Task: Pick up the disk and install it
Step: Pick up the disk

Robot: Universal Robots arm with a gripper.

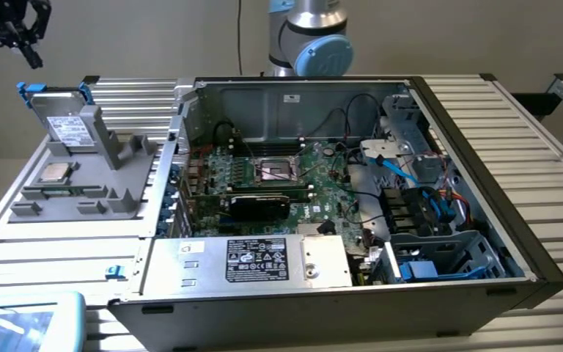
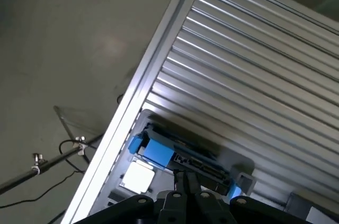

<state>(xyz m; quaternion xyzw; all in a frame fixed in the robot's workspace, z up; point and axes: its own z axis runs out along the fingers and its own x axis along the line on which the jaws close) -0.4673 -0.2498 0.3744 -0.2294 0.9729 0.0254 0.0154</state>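
Observation:
The disk (image 1: 70, 126) stands tilted in a grey holder (image 1: 115, 158) on the slatted table, at the exterior view's left. It is silver-grey with a white label, and its blue carrier tabs stick out at the top. My black gripper (image 1: 33, 59) hangs well above it, slightly toward the exterior view's left, touching nothing. In the wrist view the gripper (image 2: 188, 189) is shut and holds nothing. Below it lie the disk's blue top edge (image 2: 159, 152) and its connector.
An open computer case (image 1: 477, 183) with motherboard, cables and power supply sits beside the holder. Its drive cage (image 1: 457, 253), at the near right corner, holds another blue unit (image 1: 418, 270). A small square chip (image 1: 55, 174) lies on the holder. The table edge (image 2: 143, 83) runs close to the disk.

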